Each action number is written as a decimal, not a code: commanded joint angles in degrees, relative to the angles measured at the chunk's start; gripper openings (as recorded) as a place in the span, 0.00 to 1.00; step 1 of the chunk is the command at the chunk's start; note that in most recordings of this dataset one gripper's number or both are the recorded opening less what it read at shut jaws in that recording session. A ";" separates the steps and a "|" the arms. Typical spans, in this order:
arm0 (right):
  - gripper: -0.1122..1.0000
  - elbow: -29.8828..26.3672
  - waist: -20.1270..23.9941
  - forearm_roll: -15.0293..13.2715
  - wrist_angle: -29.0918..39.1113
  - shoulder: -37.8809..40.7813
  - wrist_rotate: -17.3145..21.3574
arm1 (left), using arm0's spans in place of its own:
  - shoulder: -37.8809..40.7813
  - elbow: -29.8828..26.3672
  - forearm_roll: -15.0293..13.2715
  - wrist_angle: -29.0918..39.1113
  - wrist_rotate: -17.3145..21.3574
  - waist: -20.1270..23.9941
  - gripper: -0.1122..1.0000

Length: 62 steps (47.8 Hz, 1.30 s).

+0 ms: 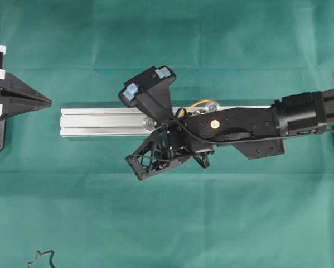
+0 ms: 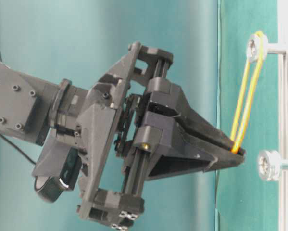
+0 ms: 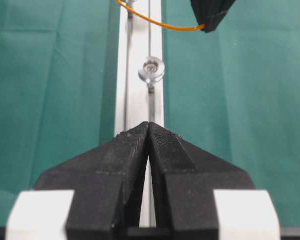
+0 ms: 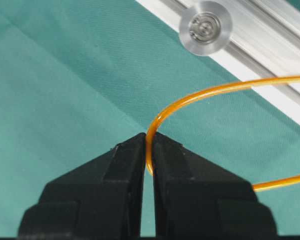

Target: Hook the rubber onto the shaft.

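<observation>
1. The right gripper [image 4: 148, 145] is clenched on the rubber band [image 4: 200, 95]; in the right wrist view the orange strand passes straight between the two black fingertips and curves out at about 1 o'clock toward the rail.
2. In the table-level view the rubber band [image 2: 247, 91] is stretched into a long narrow loop. One end sits around the upper shaft [image 2: 256, 46] at 12 o'clock; the other end is pinched at the tip of the right gripper [image 2: 237, 153] at 6 o'clock of the loop.
3. A second shaft [image 2: 269, 165], with a round silver head, stands just beside the gripper tip at about 4 o'clock from it. The band is not around it.
4. In the overhead view the aluminium rail [image 1: 100, 121] lies left to right on the green cloth [image 1: 72, 212]. The right arm reaches in from 3 o'clock and covers the rail's right part; a short orange arc of the band [image 1: 200, 103] shows above the arm.
5. The left gripper [image 3: 148, 131] has its jaws pressed together with nothing between them. It points along the rail [image 3: 139, 75] toward 12 o'clock, well apart from the nearer shaft [image 3: 151, 69].
6. In the overhead view the left gripper [image 1: 47, 103] sits at the 9 o'clock edge, just off the rail's left end.
7. A dark squiggly cord [image 1: 41, 259] lies on the cloth at 7 o'clock, well apart from everything else.
</observation>
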 commanded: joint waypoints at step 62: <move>0.16 -7.38 -2.81 0.00 1.67 2.64 8.61 | 0.09 -1.85 0.18 -0.09 0.00 -0.09 0.10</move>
